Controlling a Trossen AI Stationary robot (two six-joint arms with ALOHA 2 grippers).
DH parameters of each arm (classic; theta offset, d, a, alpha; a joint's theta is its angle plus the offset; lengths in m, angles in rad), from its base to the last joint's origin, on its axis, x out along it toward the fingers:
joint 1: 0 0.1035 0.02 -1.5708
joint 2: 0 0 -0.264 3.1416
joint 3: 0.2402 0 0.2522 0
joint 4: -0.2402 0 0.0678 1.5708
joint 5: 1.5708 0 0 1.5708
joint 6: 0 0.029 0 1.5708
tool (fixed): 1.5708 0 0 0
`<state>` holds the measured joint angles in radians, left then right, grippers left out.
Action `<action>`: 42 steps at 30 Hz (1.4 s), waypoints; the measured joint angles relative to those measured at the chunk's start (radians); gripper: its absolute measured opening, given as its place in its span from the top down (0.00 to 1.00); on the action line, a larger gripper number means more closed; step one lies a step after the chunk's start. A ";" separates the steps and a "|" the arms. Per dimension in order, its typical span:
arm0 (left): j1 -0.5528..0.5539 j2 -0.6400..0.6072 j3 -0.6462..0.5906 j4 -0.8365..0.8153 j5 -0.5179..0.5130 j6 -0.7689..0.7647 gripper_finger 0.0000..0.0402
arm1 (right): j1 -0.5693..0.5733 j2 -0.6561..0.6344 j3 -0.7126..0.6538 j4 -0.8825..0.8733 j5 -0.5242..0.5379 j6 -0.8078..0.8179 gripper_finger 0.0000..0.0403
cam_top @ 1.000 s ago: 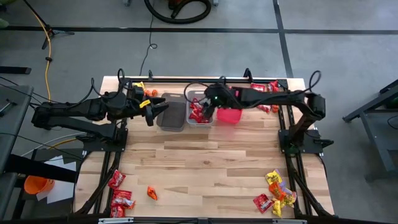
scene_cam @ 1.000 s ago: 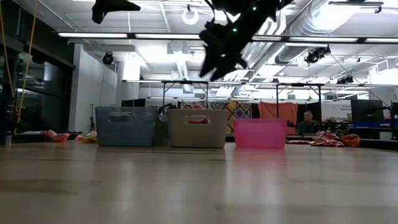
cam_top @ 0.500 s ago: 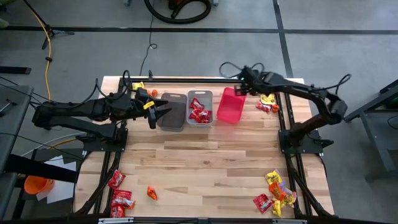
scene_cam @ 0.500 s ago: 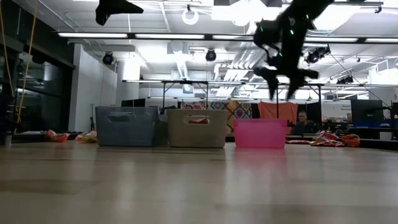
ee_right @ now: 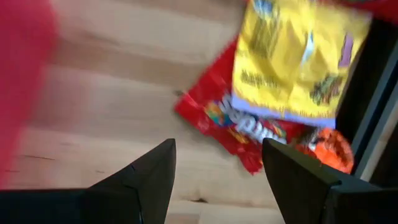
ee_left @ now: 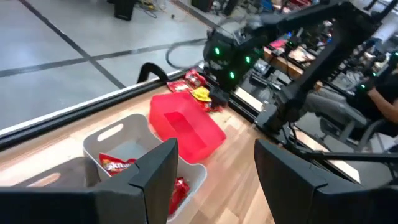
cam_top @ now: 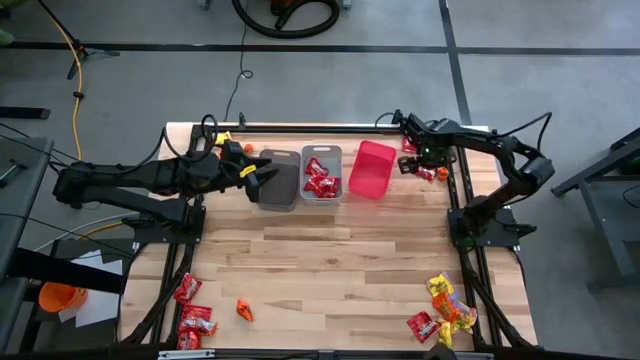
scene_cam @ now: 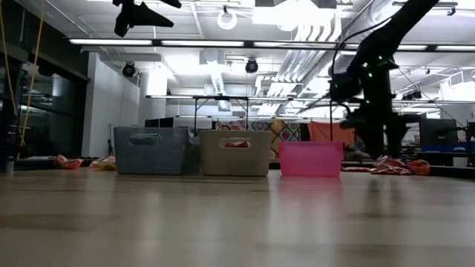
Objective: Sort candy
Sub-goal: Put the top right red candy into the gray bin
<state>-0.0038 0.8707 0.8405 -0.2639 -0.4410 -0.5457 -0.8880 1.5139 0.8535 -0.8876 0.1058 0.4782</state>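
Now right gripper [ee_right: 214, 163] hovering part open, empty, just above yellow and red candy [ee_right: 273, 81] | left gripper [ee_left: 214, 165] waiting open over bins [ee_left: 124, 146].

Loads of open room across the middle of the pale wooden plank table [cam_top: 330, 260]. The back edge is crowded: a brown plastic bin [cam_top: 279, 180], a grey plastic bin [cam_top: 322, 174] and a pink plastic bin [cam_top: 371, 170] stand in a row, and shiny wrapped sweets [cam_top: 427, 168] lie piled beside the black metal frame rail [cam_top: 460, 180].
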 joint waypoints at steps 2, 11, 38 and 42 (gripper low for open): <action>0.005 0.000 0.000 0.000 -0.014 0.000 0.51 | -0.002 0.000 -0.034 0.033 0.002 0.014 0.42; 0.051 0.000 0.000 0.000 -0.005 -0.001 0.51 | 0.000 -0.006 -0.165 0.216 0.059 0.086 0.44; 0.057 -0.078 0.001 -0.072 0.098 0.141 0.51 | 0.429 -0.511 0.019 0.255 0.054 0.303 1.00; 0.057 -0.052 0.001 -0.035 0.189 0.243 0.51 | 0.571 -0.466 0.019 0.415 0.112 0.363 1.00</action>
<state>0.0530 0.8183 0.8413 -0.2993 -0.2521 -0.3031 -0.3169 1.0482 0.8722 -0.4726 0.2182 0.8408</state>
